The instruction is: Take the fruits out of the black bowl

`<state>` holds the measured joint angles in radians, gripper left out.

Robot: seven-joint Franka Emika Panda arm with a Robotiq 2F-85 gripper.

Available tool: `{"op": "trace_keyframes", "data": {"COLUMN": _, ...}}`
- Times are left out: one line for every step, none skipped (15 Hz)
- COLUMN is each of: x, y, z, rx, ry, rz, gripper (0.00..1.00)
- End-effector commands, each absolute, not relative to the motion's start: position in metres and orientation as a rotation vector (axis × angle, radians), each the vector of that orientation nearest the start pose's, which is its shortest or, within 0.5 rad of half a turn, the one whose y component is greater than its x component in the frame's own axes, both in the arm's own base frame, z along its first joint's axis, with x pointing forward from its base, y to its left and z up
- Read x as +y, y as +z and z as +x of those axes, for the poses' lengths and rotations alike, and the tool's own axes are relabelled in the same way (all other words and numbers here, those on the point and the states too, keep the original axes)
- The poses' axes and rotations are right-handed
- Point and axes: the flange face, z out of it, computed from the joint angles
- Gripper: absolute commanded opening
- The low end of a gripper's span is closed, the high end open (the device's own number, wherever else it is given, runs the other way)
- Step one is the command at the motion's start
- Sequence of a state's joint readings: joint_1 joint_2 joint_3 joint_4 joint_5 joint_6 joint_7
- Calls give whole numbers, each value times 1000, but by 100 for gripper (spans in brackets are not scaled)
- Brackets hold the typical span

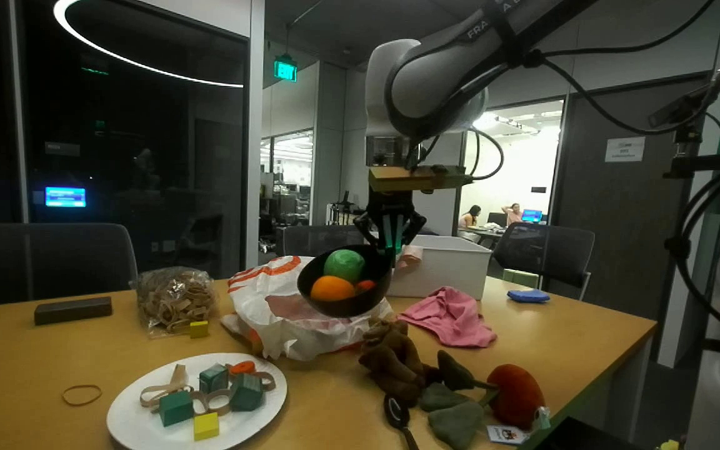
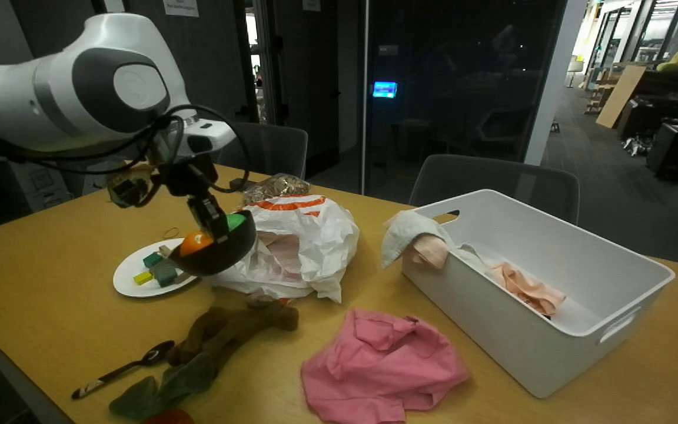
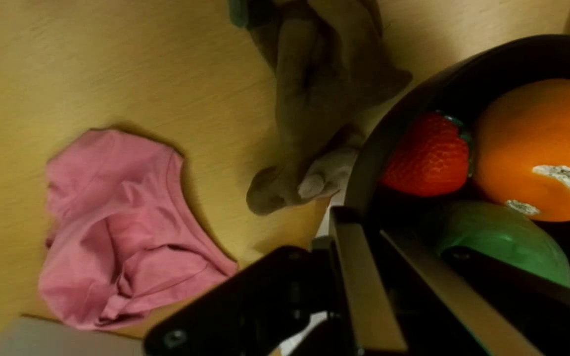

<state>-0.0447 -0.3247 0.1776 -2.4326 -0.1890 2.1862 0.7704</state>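
Clamping: your gripper (image 3: 363, 223) pinches the rim of the black bowl (image 1: 347, 309) between its fingers, holding it tilted above the table (image 2: 50, 259).
Inside the bowl: you have a smooth orange fruit (image 3: 527, 133) and a green fruit (image 3: 512, 242), with a dimpled red strawberry (image 3: 428, 160) beside them.
Tabletop: yellowish grained wood, with objects spread across it.
Room: on the far side you see dark glass panels (image 1: 141, 144), mesh-backed chairs (image 1: 79, 256) and a glowing green exit sign (image 1: 285, 69).
White bag (image 2: 327, 235): crumpled plastic with orange print, partly behind the bowl in both exterior views.
White plate (image 1: 127, 420): round, near left in an exterior view, bearing angular green blocks (image 1: 176, 407).
Pink cloth (image 2: 374, 359): wrinkled, near a straight-sided white bin (image 2: 462, 318).
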Motion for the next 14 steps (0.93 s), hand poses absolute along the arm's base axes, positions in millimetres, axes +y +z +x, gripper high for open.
{"op": "trace_keyframes", "data": {"x": 59, "y": 437, "z": 466, "rx": 1060, "ry": -387, "rz": -3194, "gripper": 7}}
{"op": "trace_keyframes", "data": {"x": 61, "y": 435, "z": 471, "rx": 1109, "ry": -421, "rz": -3194, "gripper": 7}}
{"op": "trace_keyframes", "data": {"x": 64, "y": 430, "z": 476, "rx": 1160, "ry": -464, "rz": -3190, "gripper": 7}}
{"op": "trace_keyframes", "data": {"x": 67, "y": 426, "z": 481, "rx": 1205, "ry": -505, "rz": -3190, "gripper": 7}}
{"op": "trace_keyframes", "data": {"x": 69, "y": 421, "z": 485, "rx": 1253, "ry": -564, "rz": -3191, "gripper": 7}}
{"op": "trace_keyframes", "data": {"x": 72, "y": 417, "z": 489, "rx": 1307, "ry": -658, "rz": -3176, "gripper": 7}}
{"op": "trace_keyframes", "data": {"x": 76, "y": 412, "z": 492, "rx": 1332, "ry": -740, "rz": -3176, "gripper": 7}}
{"op": "trace_keyframes", "data": {"x": 81, "y": 408, "z": 495, "rx": 1356, "ry": -827, "rz": -3171, "gripper": 7}}
{"op": "trace_keyframes", "data": {"x": 84, "y": 403, "z": 497, "rx": 1380, "ry": -916, "rz": -3167, "gripper": 7}}
{"op": "trace_keyframes", "data": {"x": 88, "y": 400, "z": 498, "rx": 1391, "ry": -1014, "rz": -3158, "gripper": 7}}
{"op": "trace_keyframes", "data": {"x": 93, "y": 396, "z": 498, "rx": 1403, "ry": -1113, "rz": -3147, "gripper": 7}}
{"op": "trace_keyframes", "data": {"x": 96, "y": 392, "z": 497, "rx": 1419, "ry": -1206, "rz": -3122, "gripper": 7}}
{"op": "trace_keyframes", "data": {"x": 100, "y": 387, "z": 496, "rx": 1429, "ry": -1299, "rz": -3096, "gripper": 7}}
{"op": "trace_keyframes", "data": {"x": 103, "y": 382, "z": 494, "rx": 1425, "ry": -1393, "rz": -3071, "gripper": 7}}
